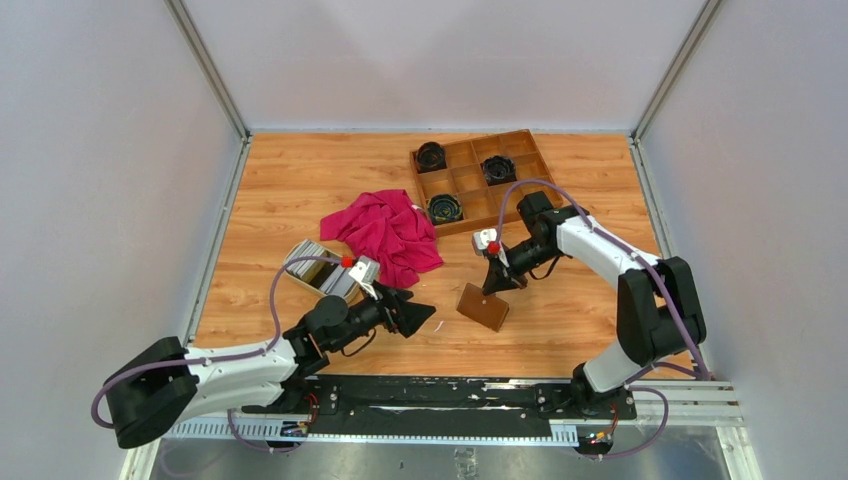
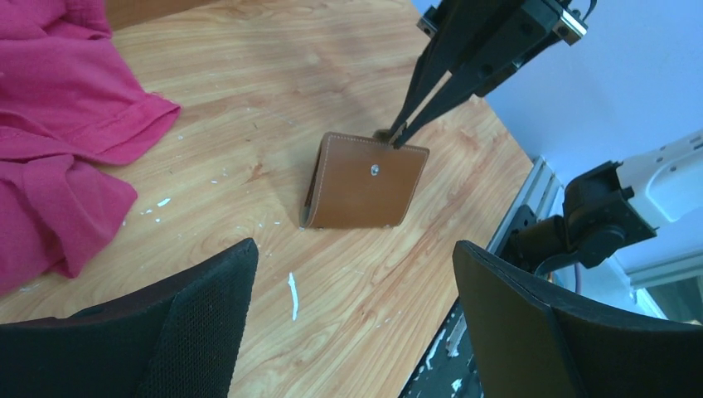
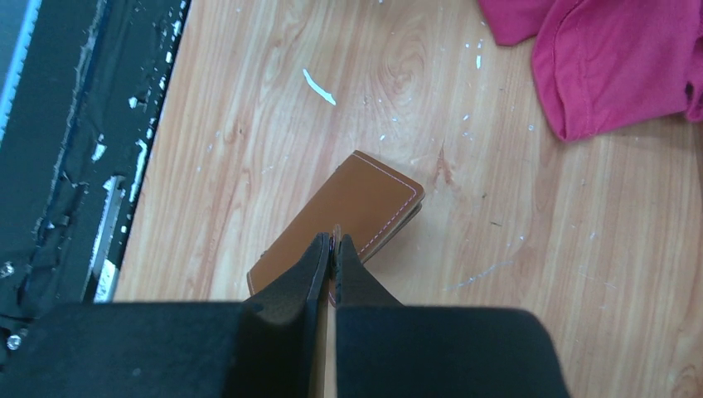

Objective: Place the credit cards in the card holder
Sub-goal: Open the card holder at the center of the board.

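Card holder (image 1: 483,306) mid-table, propped up on edge. R gripper (image 3: 333,249) pinched tight on its top flap. L gripper (image 2: 355,249) gapes wide, empty, facing it close. Credit cards (image 1: 322,270) sit off to L gripper's left, so L arm's nearer.

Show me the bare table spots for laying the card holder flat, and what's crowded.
Bare wood: far left, between the wall and the pink cloth; near right, between the card holder and the right arm's base. Crowded: the middle, with cloth, credit cards, left gripper and right gripper.
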Available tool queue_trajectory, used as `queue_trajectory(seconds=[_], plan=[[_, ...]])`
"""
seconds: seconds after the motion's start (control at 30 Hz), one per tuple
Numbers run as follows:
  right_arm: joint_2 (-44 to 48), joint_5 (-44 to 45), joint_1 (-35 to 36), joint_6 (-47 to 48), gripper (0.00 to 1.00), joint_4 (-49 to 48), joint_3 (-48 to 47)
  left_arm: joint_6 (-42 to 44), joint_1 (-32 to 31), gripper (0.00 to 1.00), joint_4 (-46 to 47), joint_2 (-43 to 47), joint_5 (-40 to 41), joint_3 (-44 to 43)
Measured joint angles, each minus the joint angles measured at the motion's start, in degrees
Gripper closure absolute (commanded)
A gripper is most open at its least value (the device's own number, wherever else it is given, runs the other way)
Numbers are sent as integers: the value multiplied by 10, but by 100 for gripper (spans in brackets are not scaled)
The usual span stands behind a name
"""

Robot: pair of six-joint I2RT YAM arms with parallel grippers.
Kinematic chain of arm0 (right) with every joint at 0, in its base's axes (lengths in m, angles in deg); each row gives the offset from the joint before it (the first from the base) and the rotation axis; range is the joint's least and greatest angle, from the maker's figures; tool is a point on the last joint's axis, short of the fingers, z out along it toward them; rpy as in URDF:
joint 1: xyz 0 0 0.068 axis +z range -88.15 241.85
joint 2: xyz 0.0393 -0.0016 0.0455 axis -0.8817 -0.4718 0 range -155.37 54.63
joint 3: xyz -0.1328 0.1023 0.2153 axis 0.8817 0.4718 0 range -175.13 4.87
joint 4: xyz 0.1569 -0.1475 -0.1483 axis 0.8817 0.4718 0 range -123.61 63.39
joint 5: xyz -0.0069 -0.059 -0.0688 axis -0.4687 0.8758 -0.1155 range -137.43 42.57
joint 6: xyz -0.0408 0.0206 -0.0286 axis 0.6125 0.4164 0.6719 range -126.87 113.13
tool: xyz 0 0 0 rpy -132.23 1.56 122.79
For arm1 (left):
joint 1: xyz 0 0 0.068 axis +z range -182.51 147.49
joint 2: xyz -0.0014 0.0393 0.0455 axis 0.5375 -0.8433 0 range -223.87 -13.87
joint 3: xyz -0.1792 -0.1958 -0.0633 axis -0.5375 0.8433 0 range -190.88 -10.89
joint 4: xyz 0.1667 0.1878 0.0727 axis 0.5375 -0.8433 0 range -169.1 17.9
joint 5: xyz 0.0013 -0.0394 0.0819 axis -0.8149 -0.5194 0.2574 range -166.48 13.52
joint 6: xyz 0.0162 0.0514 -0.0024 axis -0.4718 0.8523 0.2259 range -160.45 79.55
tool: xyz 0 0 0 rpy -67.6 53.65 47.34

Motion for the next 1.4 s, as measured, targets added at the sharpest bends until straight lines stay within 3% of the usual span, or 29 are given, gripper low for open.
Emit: queue_trajectory(seconds=[0.1, 0.67, 0.83, 1.1, 1.4], plan=[[-2, -13, 0, -8, 100, 6, 0, -16, 0, 0, 0, 15, 16, 8], [-14, -27, 0, -32, 100, 10, -3, -160, 0, 0, -3, 23, 67, 33], [-17, -27, 0, -35, 100, 10, -3, -220, 0, 0, -3, -21, 64, 22], [-20, -28, 0, -36, 100, 9, -3, -326, 0, 9, -3, -126, 45, -35], [-20, -28, 0, -37, 100, 9, -3, -394, -6, 9, -3, -191, 41, -60]])
